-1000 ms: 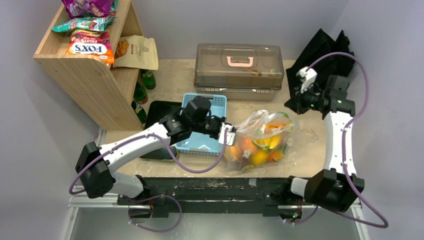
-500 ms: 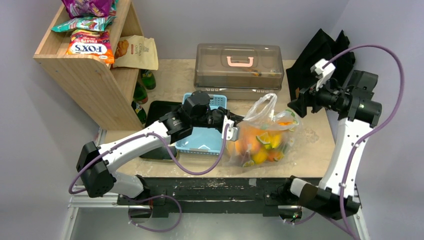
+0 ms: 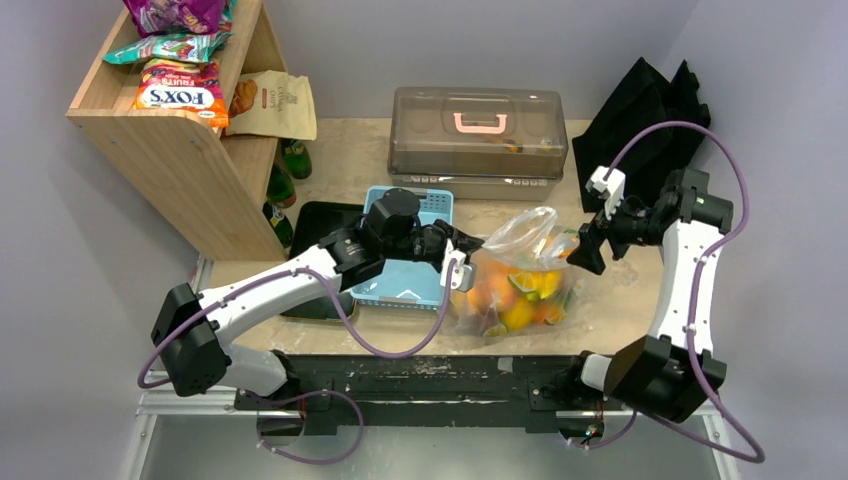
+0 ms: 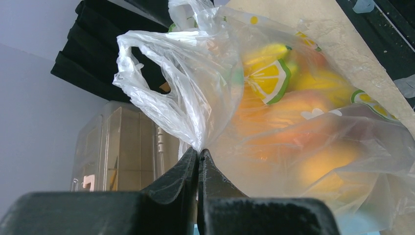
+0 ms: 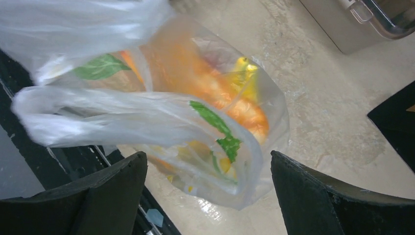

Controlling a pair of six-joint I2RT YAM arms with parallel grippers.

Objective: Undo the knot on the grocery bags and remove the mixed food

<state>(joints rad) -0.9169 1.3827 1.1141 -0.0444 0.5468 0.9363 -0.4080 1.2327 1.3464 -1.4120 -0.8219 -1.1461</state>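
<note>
the pale mottled bench is carrying everything within reach of both arms, while the slanted wooden shelf is standing at its far left, well apart from the work, so i judge it is only storing packets. the smoky translucent lidded box with a pink handle is sitting behind the large clear crinkly plastic grocery bag with green-and-yellow round prints. the bag is resting mid-bench just beside the light blue perforated plastic basket, which is probably waiting to receive what comes out. the left pincer is clamping fully shut on a thin fold of the grocery bag's film at its left rim, seemingly anchoring that side so the mouth can be pulled apart. the right pincer is hanging spread wide at the bag's right side, gripping nothing, likely lining up for a grasp on the opposite edge. the mixed food, orange and yellow fruit, is sitting inside the bag, none of it out yet. the knot, a whitish bunched band of film, is stretching across the right wrist view; whether it is tied or loose i cannot tell. on the shelf, the red-and-orange snack packet is showing "fox's" and "fruits", and the brown paper pouch beside it is carrying print too small to read.
</note>
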